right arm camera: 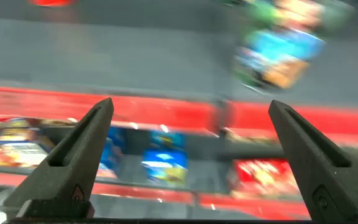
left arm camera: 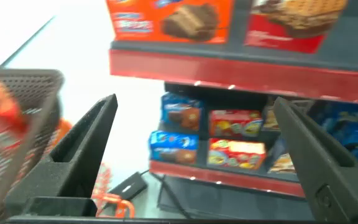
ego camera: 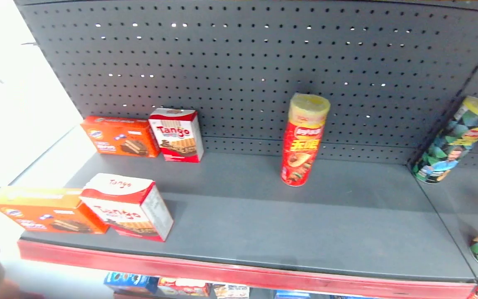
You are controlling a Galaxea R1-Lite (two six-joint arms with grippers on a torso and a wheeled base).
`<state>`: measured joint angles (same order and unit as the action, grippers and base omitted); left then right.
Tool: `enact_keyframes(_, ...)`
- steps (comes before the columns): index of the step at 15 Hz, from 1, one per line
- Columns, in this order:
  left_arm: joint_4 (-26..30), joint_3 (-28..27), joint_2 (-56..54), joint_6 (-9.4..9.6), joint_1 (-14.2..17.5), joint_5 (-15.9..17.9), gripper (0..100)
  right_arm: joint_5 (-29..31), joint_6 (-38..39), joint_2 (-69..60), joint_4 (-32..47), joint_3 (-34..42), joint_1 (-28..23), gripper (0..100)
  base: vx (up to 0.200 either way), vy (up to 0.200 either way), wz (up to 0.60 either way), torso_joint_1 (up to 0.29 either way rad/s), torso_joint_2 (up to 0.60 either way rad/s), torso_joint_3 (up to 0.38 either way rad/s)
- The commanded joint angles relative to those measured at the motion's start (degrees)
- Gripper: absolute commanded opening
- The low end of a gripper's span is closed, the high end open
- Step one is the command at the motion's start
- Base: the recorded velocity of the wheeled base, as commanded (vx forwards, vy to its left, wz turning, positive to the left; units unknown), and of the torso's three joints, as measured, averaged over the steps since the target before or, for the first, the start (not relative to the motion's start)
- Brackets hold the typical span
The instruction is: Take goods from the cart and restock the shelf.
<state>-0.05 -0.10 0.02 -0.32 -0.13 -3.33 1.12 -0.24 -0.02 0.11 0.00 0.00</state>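
Grey shelf (ego camera: 264, 232) lies mostly bare beside the red can (ego camera: 303, 141). Both the left claw (left arm camera: 194, 102) and right claw (right arm camera: 190, 104) gape wide, empty — the cart basket (left arm camera: 36, 124), something red inside, sits near the left one. Centre the jaws on one item, grip it squarely — then shelve it upright.

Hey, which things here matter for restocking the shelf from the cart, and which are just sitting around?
Job: mesh cart, grey shelf, left gripper and right gripper, both open, empty.
Bystanders, already stocked: red can, green can, snack boxes on the lower shelf.
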Motion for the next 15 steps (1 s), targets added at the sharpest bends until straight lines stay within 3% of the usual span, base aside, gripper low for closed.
enact_keyframes(1, 0.0, 0.0, 0.0, -0.03, 0.0, 0.0, 100, 0.0, 0.0, 0.0, 0.0, 0.0, 0.0, 100, 0.000, 0.000, 0.60, -0.002, 0.01, 0.007)
enact_keyframes(9, 0.0, 0.0, 0.0, -0.03, 0.0, 0.0, 100, 0.0, 0.0, 0.0, 0.0, 0.0, 0.0, 100, 0.000, 0.000, 0.60, 0.003, 0.00, 0.003)
enact_keyframes(15, 0.0, 0.0, 0.0, -0.03, 0.0, 0.0, 100, 0.1, -0.1, 0.0, 0.0, 0.0, 0.0, 100, 0.000, 0.000, 0.00, 0.000, 0.00, 0.000)
